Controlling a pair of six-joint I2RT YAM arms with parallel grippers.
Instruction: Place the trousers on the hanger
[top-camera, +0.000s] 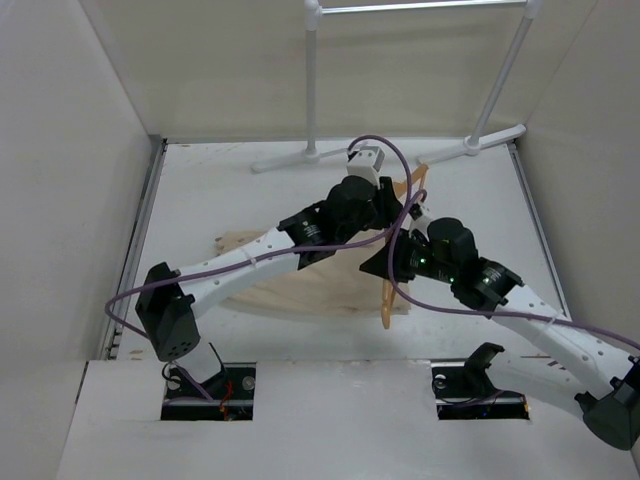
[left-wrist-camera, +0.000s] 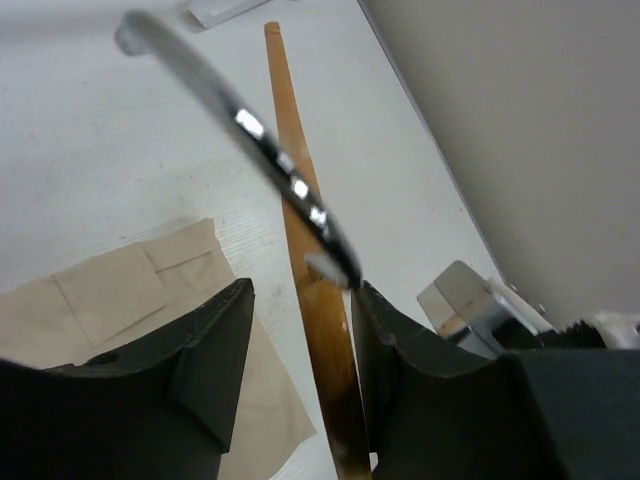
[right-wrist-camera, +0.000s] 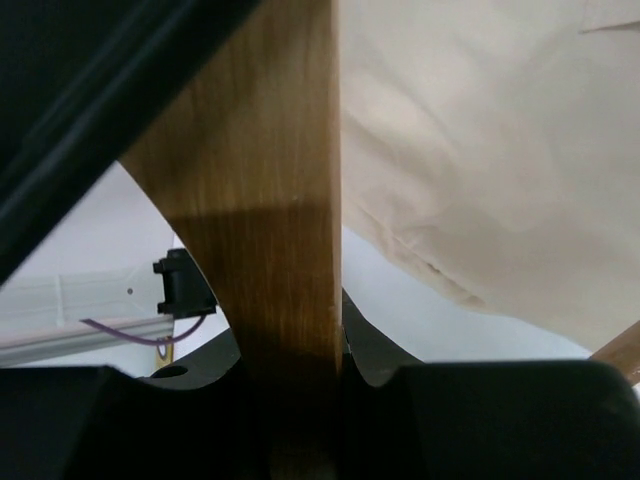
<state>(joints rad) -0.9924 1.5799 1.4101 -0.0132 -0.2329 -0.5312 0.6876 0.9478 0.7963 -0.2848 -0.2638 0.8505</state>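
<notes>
The beige trousers (top-camera: 300, 287) lie flat on the table, under both arms. They also show in the left wrist view (left-wrist-camera: 110, 300) and the right wrist view (right-wrist-camera: 480, 140). The wooden hanger (top-camera: 388, 295) stands tilted at the trousers' right edge. My right gripper (top-camera: 386, 262) is shut on the hanger's wooden bar (right-wrist-camera: 260, 180), which fills the gap between its jaws (right-wrist-camera: 290, 345). My left gripper (top-camera: 385, 198) is open around the hanger's upper arm (left-wrist-camera: 283, 90). The wood runs close to its right finger (left-wrist-camera: 400, 350), with a gap to the left finger. The metal hook (left-wrist-camera: 240, 120) shows blurred above.
A white clothes rack (top-camera: 311, 90) stands at the back, its feet (top-camera: 300, 157) on the table; one foot shows in the left wrist view (left-wrist-camera: 225, 10). White walls close the table on the left (top-camera: 60, 200), right and back. Purple cables loop over both arms.
</notes>
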